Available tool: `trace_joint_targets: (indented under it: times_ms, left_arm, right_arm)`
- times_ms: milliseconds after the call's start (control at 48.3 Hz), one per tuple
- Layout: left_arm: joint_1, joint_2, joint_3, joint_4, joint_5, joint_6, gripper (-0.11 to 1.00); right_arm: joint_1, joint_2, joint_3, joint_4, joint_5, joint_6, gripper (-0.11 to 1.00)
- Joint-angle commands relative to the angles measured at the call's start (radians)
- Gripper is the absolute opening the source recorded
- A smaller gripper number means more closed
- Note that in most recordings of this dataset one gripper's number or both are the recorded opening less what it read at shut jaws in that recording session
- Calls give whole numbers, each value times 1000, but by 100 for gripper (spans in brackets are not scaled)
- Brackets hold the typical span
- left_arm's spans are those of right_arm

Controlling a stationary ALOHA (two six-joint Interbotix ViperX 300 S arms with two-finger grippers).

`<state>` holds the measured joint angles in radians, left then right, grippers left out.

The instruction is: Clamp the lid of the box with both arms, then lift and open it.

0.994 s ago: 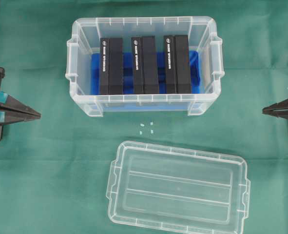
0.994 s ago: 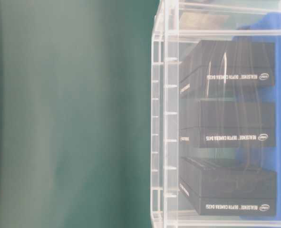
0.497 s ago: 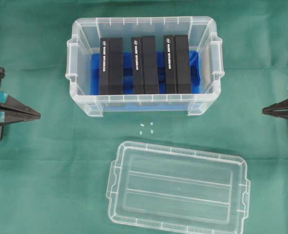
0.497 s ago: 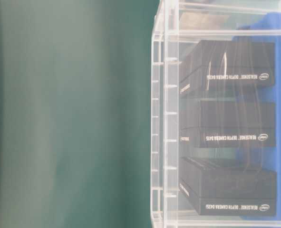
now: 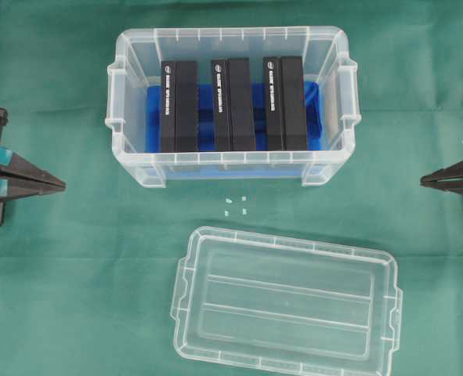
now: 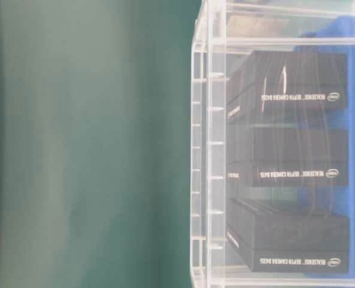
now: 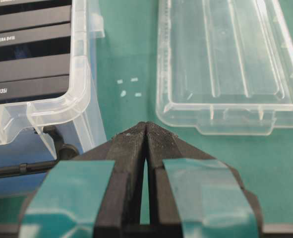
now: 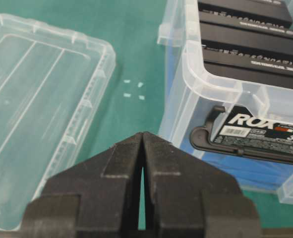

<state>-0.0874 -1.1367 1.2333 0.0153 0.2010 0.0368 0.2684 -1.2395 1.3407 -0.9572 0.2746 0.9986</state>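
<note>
The clear lid [image 5: 286, 304] lies flat on the green cloth near the front, apart from the box; it also shows in the left wrist view as the lid [image 7: 225, 59] and in the right wrist view as the lid [image 8: 37, 114]. The clear box [image 5: 231, 166] stands behind it, uncovered, with a blue liner and three black boxes [image 5: 231, 103] inside. My left gripper [image 5: 59, 186] rests at the far left, shut and holding nothing. At the far right edge my right gripper [image 5: 425, 179] is shut too, also with nothing in it. Both are well clear of the lid.
Several small white flecks [image 5: 235, 205] lie on the cloth between box and lid. The table-level view shows the box wall [image 6: 204, 180] and the black boxes [image 6: 291, 150] through it. A black label reading ROX [image 8: 255, 131] sits on the box end.
</note>
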Motion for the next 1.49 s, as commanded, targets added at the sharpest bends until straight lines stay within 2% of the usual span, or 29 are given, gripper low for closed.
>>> trace_joint_targets:
  times_ms: [0, 311, 642, 1036, 1305, 1471]
  left_arm:
    - [3, 12, -9, 0, -6, -2, 1]
    - [3, 20, -8, -6, 23, -11, 1]
    - [3, 14, -14, -8, 175, -12, 1]
    - [3, 12, -15, -8, 245, -11, 1]
    - [3, 0, -20, -8, 264, -11, 1]
    - [3, 11, -17, -8, 224, -12, 1]
  right_arm:
    - [-2, 11, -31, 11, -17, 2, 0]
    - [-2, 14, -29, 46, -37, -2, 0]
    - [-2, 28, -25, 46, -44, -5, 0]
    - [-2, 41, -17, 48, -44, 3, 0]
    - [-2, 48, -15, 55, -44, 5, 0]
    - [-2, 44, -20, 58, -43, 5, 0]
